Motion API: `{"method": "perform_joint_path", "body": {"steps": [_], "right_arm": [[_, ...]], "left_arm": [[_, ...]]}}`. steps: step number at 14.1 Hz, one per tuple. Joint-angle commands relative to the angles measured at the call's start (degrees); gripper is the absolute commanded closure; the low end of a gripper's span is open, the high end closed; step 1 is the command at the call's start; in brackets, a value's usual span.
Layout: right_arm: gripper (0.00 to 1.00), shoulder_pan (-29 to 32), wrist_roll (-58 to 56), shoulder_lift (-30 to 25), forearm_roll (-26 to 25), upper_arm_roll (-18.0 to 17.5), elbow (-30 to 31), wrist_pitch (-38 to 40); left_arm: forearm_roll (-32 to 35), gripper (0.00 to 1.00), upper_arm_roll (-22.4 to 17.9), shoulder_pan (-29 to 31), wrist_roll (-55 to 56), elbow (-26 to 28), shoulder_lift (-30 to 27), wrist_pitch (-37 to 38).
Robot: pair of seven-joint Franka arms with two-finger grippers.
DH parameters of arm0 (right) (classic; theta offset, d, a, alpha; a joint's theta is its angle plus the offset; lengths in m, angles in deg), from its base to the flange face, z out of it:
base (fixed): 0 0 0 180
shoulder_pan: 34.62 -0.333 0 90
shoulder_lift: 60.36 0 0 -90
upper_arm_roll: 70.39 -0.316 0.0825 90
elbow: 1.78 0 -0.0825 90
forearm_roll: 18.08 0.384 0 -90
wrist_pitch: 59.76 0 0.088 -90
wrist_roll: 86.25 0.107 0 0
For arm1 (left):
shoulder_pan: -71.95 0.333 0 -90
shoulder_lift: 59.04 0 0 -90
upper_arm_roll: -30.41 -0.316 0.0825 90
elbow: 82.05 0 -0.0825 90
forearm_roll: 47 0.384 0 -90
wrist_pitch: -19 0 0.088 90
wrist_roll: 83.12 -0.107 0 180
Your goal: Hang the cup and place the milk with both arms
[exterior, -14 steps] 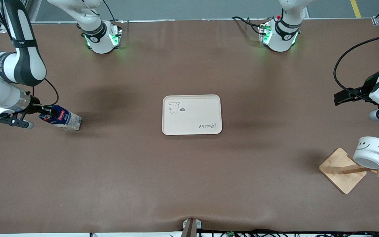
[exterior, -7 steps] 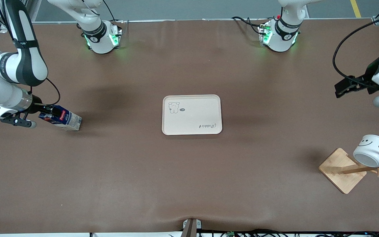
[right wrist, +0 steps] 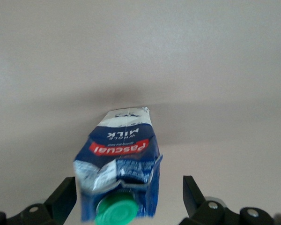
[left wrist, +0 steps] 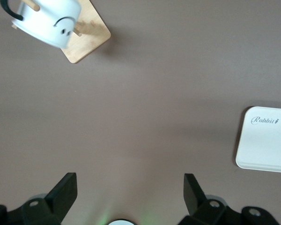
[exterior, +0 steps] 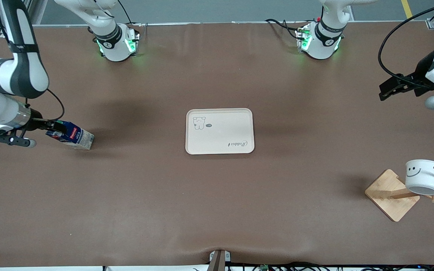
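— On the rack [exterior: 392, 194] at the left arm's end, the cup [exterior: 422, 176] hangs; left gripper [left wrist: 130, 190] spread wide, empty, over bare table.

— Milk [exterior: 73, 136]?

— Toward the right arm's end, tilted; right gripper [right wrist: 129, 196] straddles it, not clamped. Next, I'd say: pinch, carry to the tray [exterior: 220, 130].

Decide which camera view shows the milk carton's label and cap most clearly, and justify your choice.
The right wrist view: the milk fills it, its green cap and red label plain, between the right gripper's open fingers. The front view shows the carton small, lying on the table at the right arm's end. The left wrist view misses it.
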Motion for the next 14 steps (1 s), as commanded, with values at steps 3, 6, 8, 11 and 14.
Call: {"method": "perform_joint_path", "body": {"steps": [3,6,8,11,14], "right_arm": [[0.00,1.35,-6.26,1.90,-0.04,-1.14,-16.02,14.45],[0.00,0.91,-6.69,2.42,-0.04,-1.31,-22.70,14.80],[0.00,0.82,-6.43,3.13,-0.04,-1.31,-26.58,16.37],[0.00,0.04,-5.73,2.96,-0.83,-1.49,-28.87,19.28],[0.00,-0.23,-3.00,1.38,-0.83,-1.22,-28.70,22.43]], "left_arm": [[-2.52,0.00,-3.61,-1.87,-1.10,2.33,-2.44,-0.09],[-2.52,0.00,-3.44,-1.87,-1.10,2.33,-2.44,0.00],[-2.35,0.00,-3.52,-1.79,-1.19,2.32,-2.44,0.00],[-1.73,0.00,-3.61,-1.79,-2.07,2.06,-2.17,0.00],[-1.64,0.00,-3.70,-1.70,-2.16,1.97,-2.00,0.00]]}}
